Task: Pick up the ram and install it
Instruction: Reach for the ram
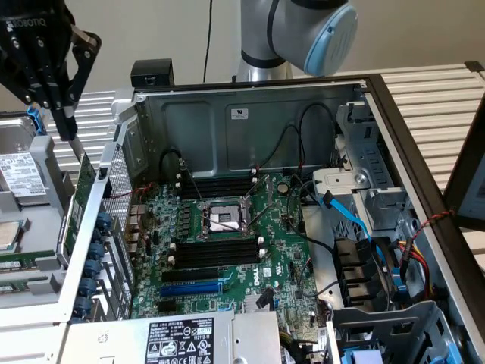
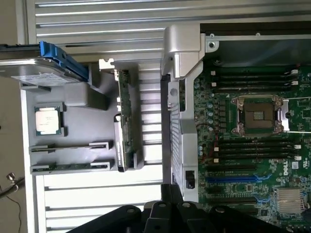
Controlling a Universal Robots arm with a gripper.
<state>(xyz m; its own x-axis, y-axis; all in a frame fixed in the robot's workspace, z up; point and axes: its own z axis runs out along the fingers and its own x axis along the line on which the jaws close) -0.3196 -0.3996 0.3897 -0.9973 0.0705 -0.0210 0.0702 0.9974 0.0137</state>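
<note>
The ram (image 1: pixel 26 258) stands on edge in a slot of the gray tray (image 2: pixel 73 128), at the exterior view's left, outside the case (image 1: pixel 227 129). It shows as a thin green strip. A CPU (image 2: pixel 47 119) lies flat in the same tray, just beside the ram, and past the CPU sits a drive (image 2: pixel 43 73) with a blue rail. At the tray's edge nearest the case, a larger green card (image 2: pixel 125 121) stands on edge close to the case's perforated side wall. The gripper (image 1: pixel 73 144) hangs above that card's upper end and apart from the ram. Its fingers are pressed together, and nothing can be seen pinched between them. Inside the open case the board (image 1: pixel 280 227) lies flat. Its bare socket (image 1: pixel 223 218) sits between two banks of long black slots (image 1: pixel 216 254), and none of them hold a stick. The arm's grey and blue joint rises behind the case's rear wall.
</note>
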